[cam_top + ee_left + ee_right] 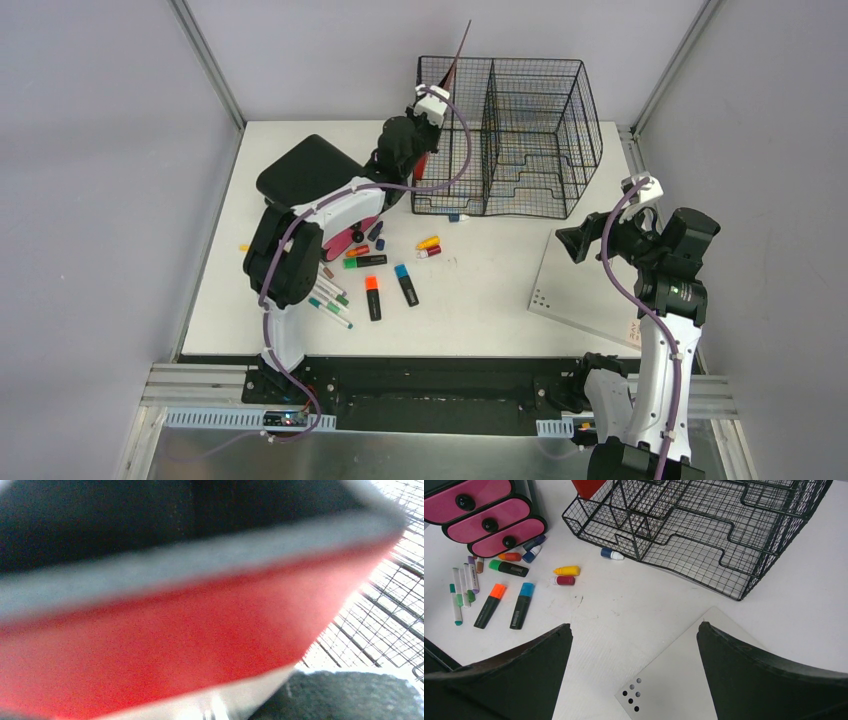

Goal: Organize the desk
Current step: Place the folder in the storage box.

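The desk (480, 290) is a white tabletop scattered with pens. My left gripper (428, 108) reaches over the left compartment of the black wire rack (520, 130) and is shut on a thin red folder (455, 62) that stands upright in it. In the left wrist view the red folder (175, 645) fills the frame, with the rack mesh (390, 620) at the right. My right gripper (580, 240) is open and empty. It hovers over the corner of a flat grey sheet (674, 685), jaws wide apart (634, 627).
A pink drawer unit (484, 515) stands left of the rack, its flat black top at the back left. Highlighters (521, 605), thin pens (456, 597), small caps (567, 570) and a small blue-capped item (611, 554) lie loose. The grey sheet (590, 290) lies at the right.
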